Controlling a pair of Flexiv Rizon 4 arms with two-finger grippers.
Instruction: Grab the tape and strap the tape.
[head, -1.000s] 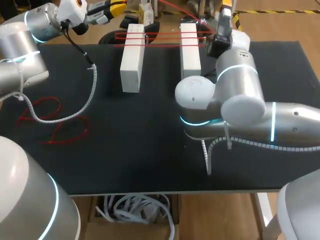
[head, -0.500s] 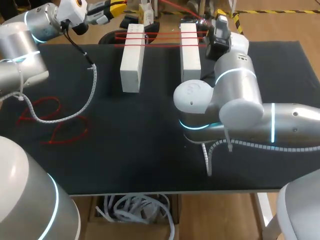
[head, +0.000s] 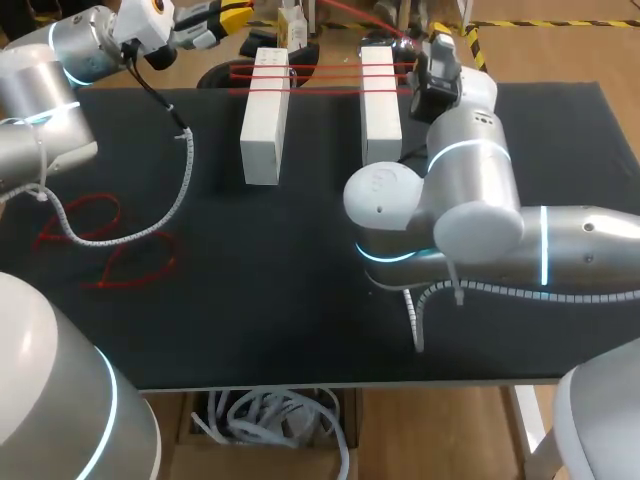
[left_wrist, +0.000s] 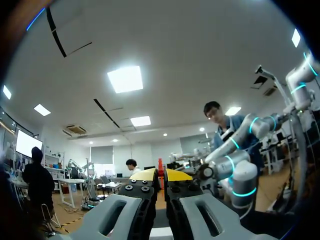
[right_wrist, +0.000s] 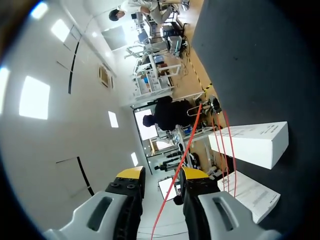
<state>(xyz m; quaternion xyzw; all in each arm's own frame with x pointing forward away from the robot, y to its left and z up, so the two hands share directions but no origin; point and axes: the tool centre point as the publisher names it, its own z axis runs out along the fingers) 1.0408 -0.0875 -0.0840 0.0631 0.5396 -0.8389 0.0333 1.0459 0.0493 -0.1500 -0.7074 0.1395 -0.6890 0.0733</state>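
Thin red tape (head: 325, 76) strung in 3 strands from the right-hand white rectangular block (head: 380, 100) across to a 2nd white block (head: 264, 115) on its left. Both blocks at the far side of the black worktop (head: 300, 290).

1 further strand running off past the right-hand block's far end and through the right gripper (right_wrist: 163, 174), just beyond that block's far right corner. Fingers (right_wrist: 131, 174) there apart, strand in the gap, nearer 1 finger. No 2-sided contact visible, so logged as not clamped.

Left gripper (left_wrist: 160, 174) well left of the right-hand block, fingers together on nothing.

Loose red loops (head: 100, 245) flat on the worktop, far left of the block.

Judged: very light, limp, thin, probably slippery, with shape only under tension. Best hold on the taut free run just off the right-hand block, pinched fully near the fingertips. Easy to miss. Hard pull likely to drag the blocks.
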